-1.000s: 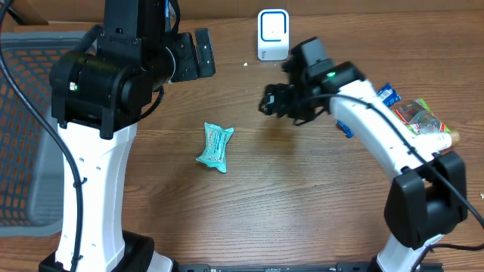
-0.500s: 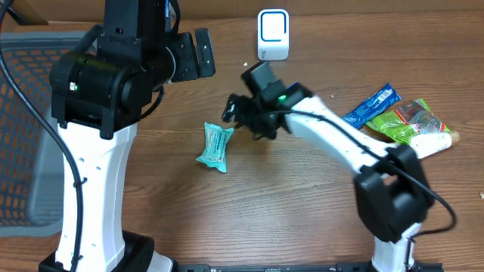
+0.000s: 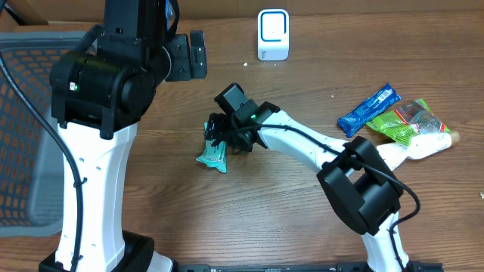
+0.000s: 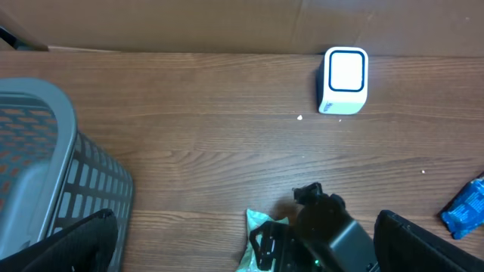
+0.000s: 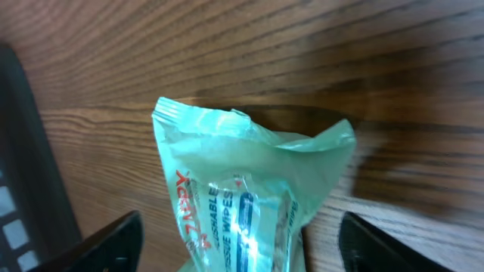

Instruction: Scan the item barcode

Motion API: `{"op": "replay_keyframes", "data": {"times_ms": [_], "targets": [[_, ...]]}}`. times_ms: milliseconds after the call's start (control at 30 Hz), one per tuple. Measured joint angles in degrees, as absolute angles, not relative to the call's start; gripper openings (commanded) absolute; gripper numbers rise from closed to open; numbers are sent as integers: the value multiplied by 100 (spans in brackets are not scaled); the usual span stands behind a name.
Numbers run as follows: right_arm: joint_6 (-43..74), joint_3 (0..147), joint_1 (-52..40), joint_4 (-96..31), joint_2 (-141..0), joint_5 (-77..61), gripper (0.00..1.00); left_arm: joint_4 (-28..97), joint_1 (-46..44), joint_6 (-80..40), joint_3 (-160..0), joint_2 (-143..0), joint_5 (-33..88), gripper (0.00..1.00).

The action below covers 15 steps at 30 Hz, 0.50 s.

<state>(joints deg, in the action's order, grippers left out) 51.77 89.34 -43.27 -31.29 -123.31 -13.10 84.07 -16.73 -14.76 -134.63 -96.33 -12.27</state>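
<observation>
The item, a teal packet of wipes, lies flat on the wooden table left of centre. My right gripper has come down over its upper end. In the right wrist view the packet fills the gap between the two dark fingers, and the right gripper is open, with the fingers clear of the wrapper on both sides. The white scanner stands at the table's back edge. My left gripper hangs open high above the table; its view shows the scanner and the packet under the right arm.
A grey mesh basket sits off the left side, seen also as the basket in the left wrist view. At the right lie a blue wrapper, a green packet and a white tube.
My right arm has swept left from beside the scanner to the teal packet and now straddles its upper end. The left arm has stayed in place.
</observation>
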Motion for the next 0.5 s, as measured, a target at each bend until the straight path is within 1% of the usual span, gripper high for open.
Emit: {"op": "replay_keyframes", "data": {"times_ms": [33,167,267,333,367,500], "targets": [[5179,8934,-4348,-3107,-12381,-1302,74,8409,-1673,-1463,-13463,-9633,-1232,100],[5201,8934,-4397,-3109,-12523,-1275,59,8556,-1673,-1236,-13463,-9633,-1363,100],[5214,8934,-4399,-3183,-12540,-1236,54,8676,-1643,-1116,-13463,-9633,-1492,100],[5218,8934,-4397,-3256,-12543,-1199,47,8696,-1568,-1046,-13454,-9633,-1549,100],[5205,8934,-4394,-3284,-12543,-1179,39,8707,-1511,-1028,-13428,-9633,-1570,100],[4982,8934,-4342,-3339,-12543,-1280,15,8790,-1243,-1022,-13260,-9701,-1612,100]]}}
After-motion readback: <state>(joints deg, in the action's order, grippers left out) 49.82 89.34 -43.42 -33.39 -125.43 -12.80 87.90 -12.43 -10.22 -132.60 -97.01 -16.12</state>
